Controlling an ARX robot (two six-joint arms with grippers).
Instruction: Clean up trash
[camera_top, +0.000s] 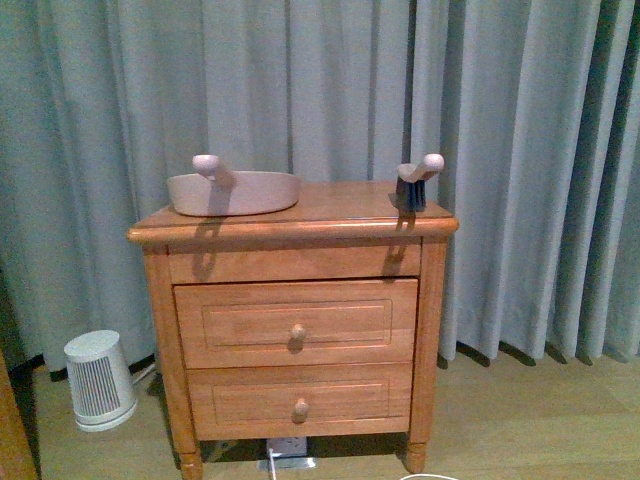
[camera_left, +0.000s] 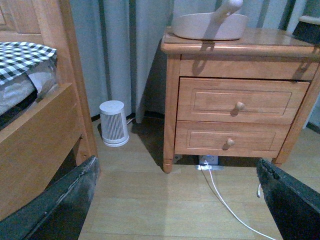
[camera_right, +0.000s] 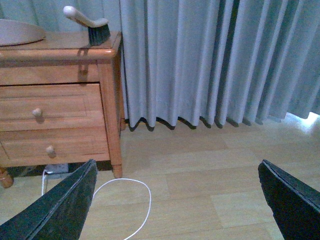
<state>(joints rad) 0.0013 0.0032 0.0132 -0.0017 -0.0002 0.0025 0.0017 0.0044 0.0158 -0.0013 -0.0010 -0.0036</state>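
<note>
The trash is out of view in every frame. A pink-beige dustpan (camera_top: 234, 190) sits on the left of the wooden nightstand's top (camera_top: 340, 205), with a small brush (camera_top: 416, 180) standing at its right edge; the dustpan (camera_left: 210, 25) and the brush (camera_right: 92, 25) also show in the wrist views. My left gripper (camera_left: 177, 205) hangs open low over the wooden floor in front of the nightstand, nothing between its fingers (camera_left: 60, 205). My right gripper (camera_right: 177, 202) is open over bare floor to the right of the nightstand. Neither arm shows in the front view.
Grey curtains (camera_top: 520, 150) hang behind the nightstand. A small white heater (camera_top: 98, 380) stands on the floor to its left. A white cable (camera_right: 135, 200) loops from a socket strip (camera_left: 208, 161) under the nightstand. A wooden bed frame (camera_left: 35, 135) is at far left.
</note>
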